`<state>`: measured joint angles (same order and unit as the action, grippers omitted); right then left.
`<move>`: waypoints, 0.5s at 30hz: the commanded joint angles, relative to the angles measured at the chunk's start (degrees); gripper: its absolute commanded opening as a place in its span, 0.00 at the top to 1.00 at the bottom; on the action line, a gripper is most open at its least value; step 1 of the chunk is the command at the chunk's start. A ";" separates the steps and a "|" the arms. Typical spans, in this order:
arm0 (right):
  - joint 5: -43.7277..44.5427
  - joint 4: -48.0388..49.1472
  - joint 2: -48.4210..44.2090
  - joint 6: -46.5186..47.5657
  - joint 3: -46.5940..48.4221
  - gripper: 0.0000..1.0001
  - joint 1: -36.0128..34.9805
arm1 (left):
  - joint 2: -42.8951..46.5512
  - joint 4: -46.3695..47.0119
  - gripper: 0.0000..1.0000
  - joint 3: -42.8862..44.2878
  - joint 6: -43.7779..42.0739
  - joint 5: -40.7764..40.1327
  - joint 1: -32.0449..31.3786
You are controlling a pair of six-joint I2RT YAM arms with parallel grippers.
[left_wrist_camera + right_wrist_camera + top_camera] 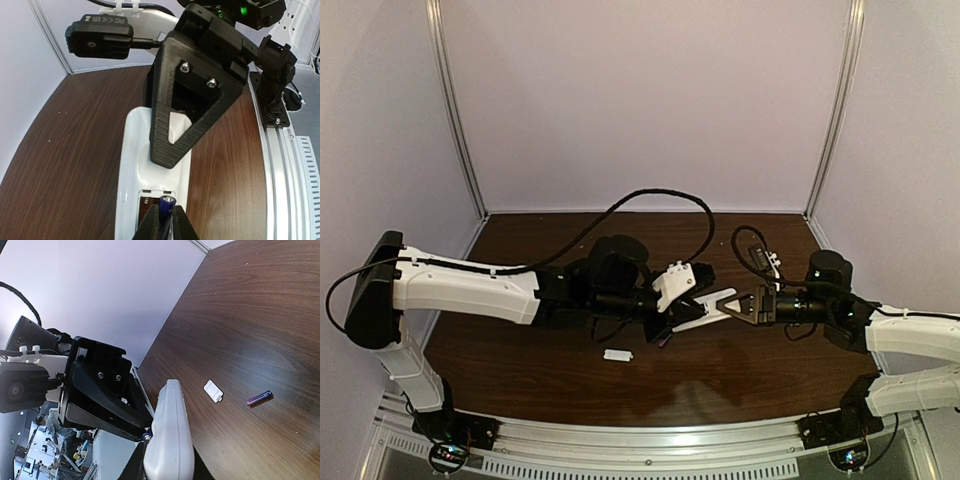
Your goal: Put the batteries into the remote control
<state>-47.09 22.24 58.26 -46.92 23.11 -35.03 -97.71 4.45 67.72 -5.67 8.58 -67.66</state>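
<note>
Left wrist view: the left gripper (165, 224) has its black fingers pressed together on a slim purple-blue cylindrical battery (167, 202), which stands up between them.
Held battery position: its tip sits just over the open battery recess (150, 196) at one end of the remote. I cannot tell whether it touches the recess.
Remote control: the slim white rectangular plastic remote control (131, 165) is turned with its back side up. It appears to be lifted off the tabletop, over the middle of it.
Right gripper: the right gripper (718, 306) is clamped on the remote control. One black triangular ribbed finger (172, 145) lies across the white back, and the other finger is hidden underneath.
Top external view: the two arms meet tip to tip over the centre of the dark brown wooden tabletop (540, 370).
Second battery: another purple-blue battery (259, 398) lies flat on the tabletop, untouched, toward the near edge from the grippers.
Cover piece: a small white rectangular plastic cover (213, 391) lies flat near the second battery, apart from it and on its left in the top view.
</note>
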 commanded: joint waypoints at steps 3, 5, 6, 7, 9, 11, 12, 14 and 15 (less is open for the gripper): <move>6.43 2.99 -0.36 1.23 0.13 1.00 -0.40 | 2.65 -0.50 0.82 -0.21 4.84 -4.35 1.55; 8.14 3.85 -0.15 1.03 -0.49 1.00 -0.44 | 3.47 -0.51 0.78 -0.14 5.36 -5.59 1.56; 9.01 4.66 -0.02 0.97 -0.90 1.00 -0.40 | 3.89 -0.43 0.76 -0.20 5.40 -5.99 1.61; 10.09 5.71 0.17 0.81 -1.41 1.00 -0.46 | 4.26 -0.22 0.75 -0.33 5.41 -6.32 1.60; 12.68 7.82 0.79 0.37 -1.97 1.00 -0.48 | 5.24 0.26 0.72 -0.76 7.92 -7.54 1.58; 15.45 10.42 1.64 -0.50 -2.36 1.00 -0.76 | 5.95 0.12 0.70 -0.88 10.08 -12.34 1.83; 16.96 11.66 2.15 -0.94 -2.35 1.00 -1.01 | 6.10 -0.37 0.68 -0.56 11.98 -13.64 2.08; 20.38 13.24 3.16 -1.40 -1.94 1.00 -2.07 | 6.15 -3.40 0.66 0.72 17.25 -14.90 3.37; 22.10 13.57 3.77 -1.42 -1.37 1.00 -2.67 | 6.15 -4.07 0.66 1.31 19.47 -14.80 4.16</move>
<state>-33.45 29.52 60.36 -47.18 21.58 -35.83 -92.97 2.79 67.72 4.25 -1.34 -66.00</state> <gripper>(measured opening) 0.200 0.333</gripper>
